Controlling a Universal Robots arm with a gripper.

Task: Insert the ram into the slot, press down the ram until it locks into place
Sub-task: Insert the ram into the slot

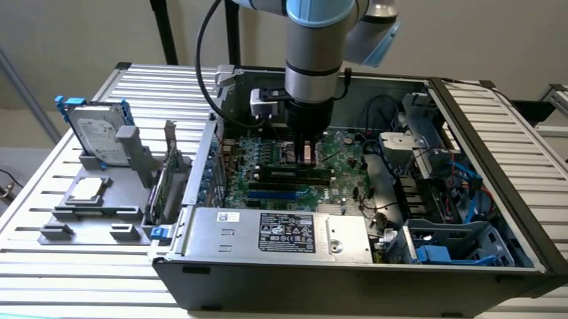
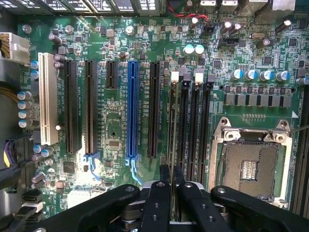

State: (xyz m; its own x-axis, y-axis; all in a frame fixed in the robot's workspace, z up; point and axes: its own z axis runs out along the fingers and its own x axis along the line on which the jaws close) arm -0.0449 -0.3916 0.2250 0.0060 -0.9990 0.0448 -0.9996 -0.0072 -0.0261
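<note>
The ram (image 2: 172,123) appears edge-on as a thin line standing in the outermost of several parallel black memory sockets. The slot (image 2: 173,82) that holds it has a white latch at its far end. My gripper (image 2: 172,175) has its two black fingers (image 2: 164,174) pressed close together on the ram's near end. In the exterior view the gripper (image 1: 306,154) reaches straight down into the open computer case. Below it the ram (image 1: 293,174) lies along the black sockets on the green motherboard (image 1: 266,156). Whether the ram is fully seated cannot be told.
A bright blue slot (image 2: 132,111), black expansion slots and a white slot (image 2: 47,96) lie parallel to the sockets. The CPU socket (image 2: 248,164) is on the other side. The power supply (image 1: 275,232), cables (image 1: 443,179) and case walls surround the board. A hard drive (image 1: 98,133) stands outside.
</note>
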